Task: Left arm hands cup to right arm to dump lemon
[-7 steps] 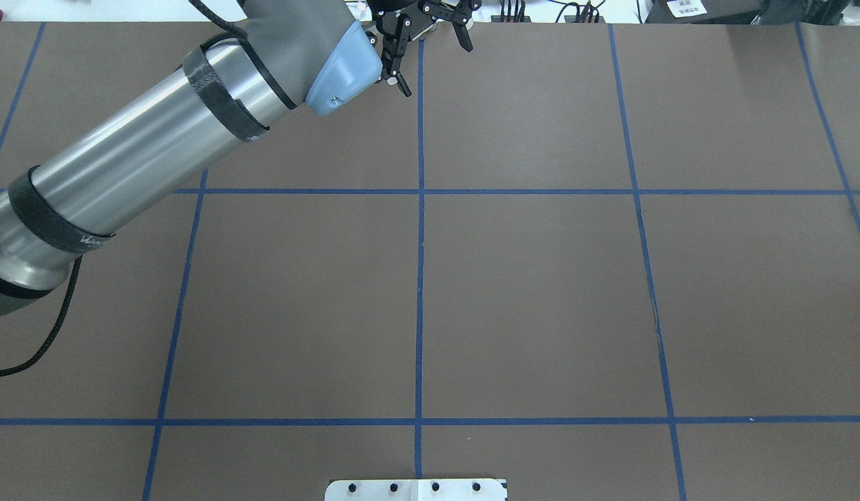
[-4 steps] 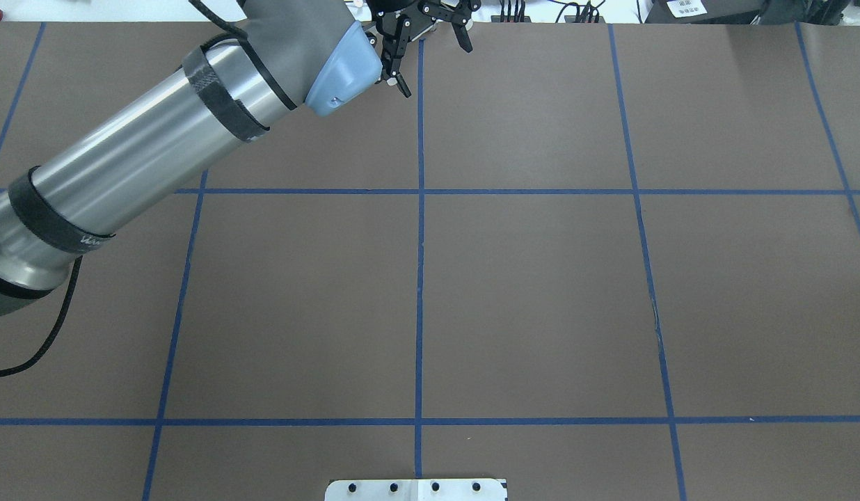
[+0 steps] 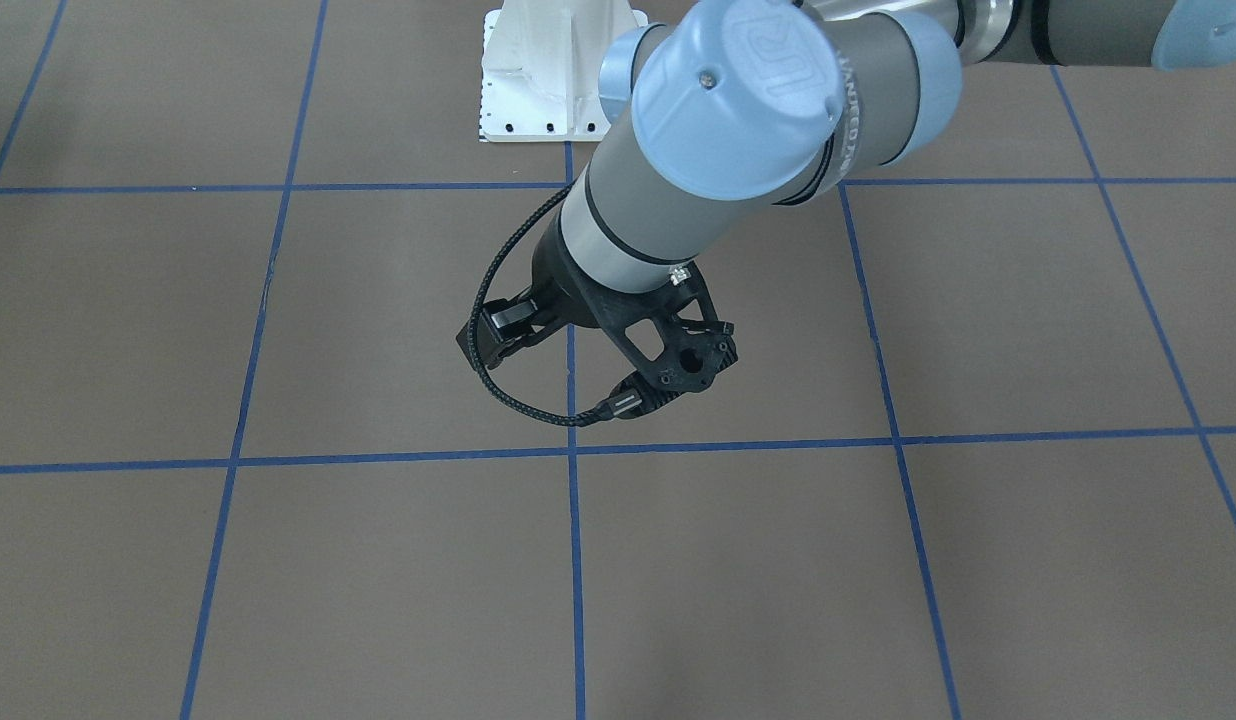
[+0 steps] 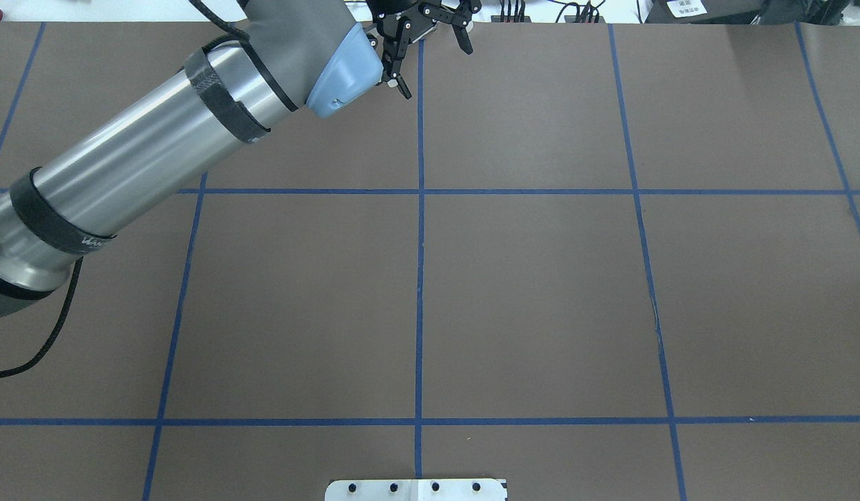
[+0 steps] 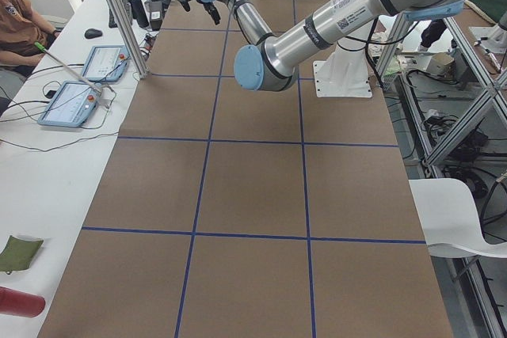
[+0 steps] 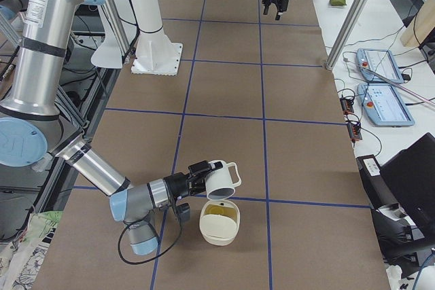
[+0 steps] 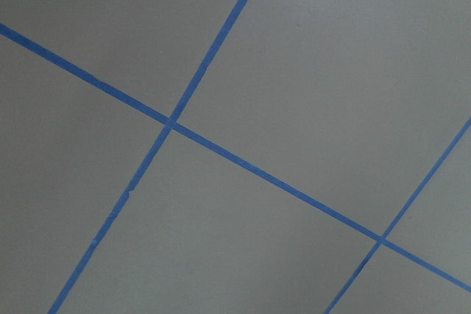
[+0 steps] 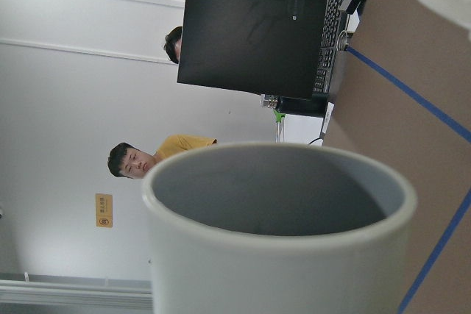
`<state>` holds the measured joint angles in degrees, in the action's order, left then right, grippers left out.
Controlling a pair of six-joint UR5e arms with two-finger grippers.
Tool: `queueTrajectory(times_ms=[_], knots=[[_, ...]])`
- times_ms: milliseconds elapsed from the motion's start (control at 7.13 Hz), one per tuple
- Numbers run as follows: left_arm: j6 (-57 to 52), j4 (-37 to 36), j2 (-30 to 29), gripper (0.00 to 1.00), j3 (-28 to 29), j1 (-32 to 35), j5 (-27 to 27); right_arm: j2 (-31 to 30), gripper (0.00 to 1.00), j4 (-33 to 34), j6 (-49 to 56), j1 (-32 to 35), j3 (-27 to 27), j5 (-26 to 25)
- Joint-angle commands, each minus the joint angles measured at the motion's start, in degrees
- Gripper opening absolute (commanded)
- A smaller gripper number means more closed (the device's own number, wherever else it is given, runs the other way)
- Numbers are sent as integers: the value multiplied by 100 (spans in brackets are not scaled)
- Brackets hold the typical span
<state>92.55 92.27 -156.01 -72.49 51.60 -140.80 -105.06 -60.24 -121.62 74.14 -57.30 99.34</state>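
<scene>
Brown table (image 4: 541,292), blue tape grid (image 4: 419,278); left tool (image 4: 438,72) spread; right tool (image 6: 204,178) at cup (image 6: 223,181), grip: holding it.

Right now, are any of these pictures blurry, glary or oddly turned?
Right wrist view: turned sideways, with the cup so close that its rim looks soft. Overhead view: bright glare streaks on the left arm, along its metal tube. Left wrist view: dim and greyish, yet the tape lines are crisp.

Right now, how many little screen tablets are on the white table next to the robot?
2. The first tablet lies on the white side table near the metal post; the second tablet lies just beside it, closer to the right-end camera. More could be out of view.
</scene>
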Motion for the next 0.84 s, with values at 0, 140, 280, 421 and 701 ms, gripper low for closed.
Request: queueTrajectory(times_ms=[0,140,280,421,701], knots=[[0,1,0,100,7,-1,0,-50,14,12,1303,4,-9,226],[-9,1,9,100,15,-1,0,-32,14,126,1516,12,-79,348],[-9,1,26,100,15,-1,0,-6,14,684,1771,439,-471,836],[-9,10,35,100,15,-9,0,20,14,1672,2104,1043,-1189,1537],[-18,19,61,100,15,-1,-9,195,14,3686,2955,1732,-2500,2367]])
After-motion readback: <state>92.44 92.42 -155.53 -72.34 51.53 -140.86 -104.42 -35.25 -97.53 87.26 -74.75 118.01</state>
